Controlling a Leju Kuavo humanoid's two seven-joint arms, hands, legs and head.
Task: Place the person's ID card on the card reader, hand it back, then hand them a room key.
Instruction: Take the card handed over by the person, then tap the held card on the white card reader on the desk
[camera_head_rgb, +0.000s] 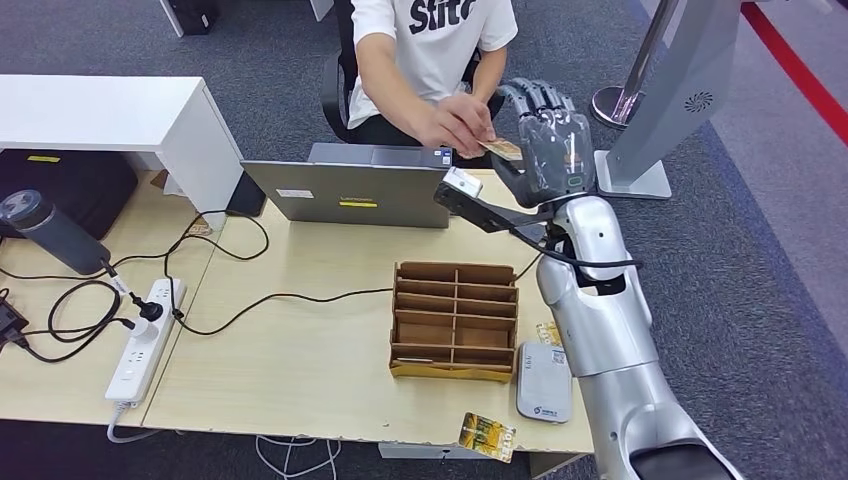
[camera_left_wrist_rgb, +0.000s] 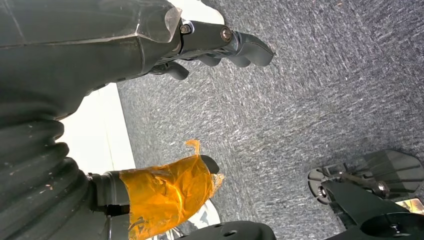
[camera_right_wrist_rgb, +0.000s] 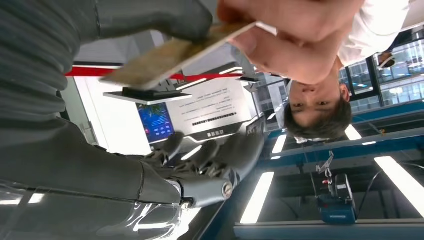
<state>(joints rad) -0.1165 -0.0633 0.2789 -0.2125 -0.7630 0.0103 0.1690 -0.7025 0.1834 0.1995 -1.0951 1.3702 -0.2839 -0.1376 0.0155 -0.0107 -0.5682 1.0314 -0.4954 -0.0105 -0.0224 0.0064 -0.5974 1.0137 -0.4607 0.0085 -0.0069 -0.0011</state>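
Right hand (camera_head_rgb: 548, 150) is raised in the upper right of centre of the head view, fingers apart, with the ID card (camera_head_rgb: 503, 149) between its thumb and the person's hand (camera_head_rgb: 452, 122); the person plainly pinches it, but I cannot tell whether the thumb has any grip. Left hand (camera_left_wrist_rgb: 150, 45) hangs over carpet, fingers loosely spread, holding nothing. Risk as I judge it: if the person lets go before the thumb clamps, the card drops behind the laptop (camera_head_rgb: 345, 192), far from the card reader (camera_head_rgb: 543, 381) at the lower right of the desk (camera_head_rgb: 300, 360).
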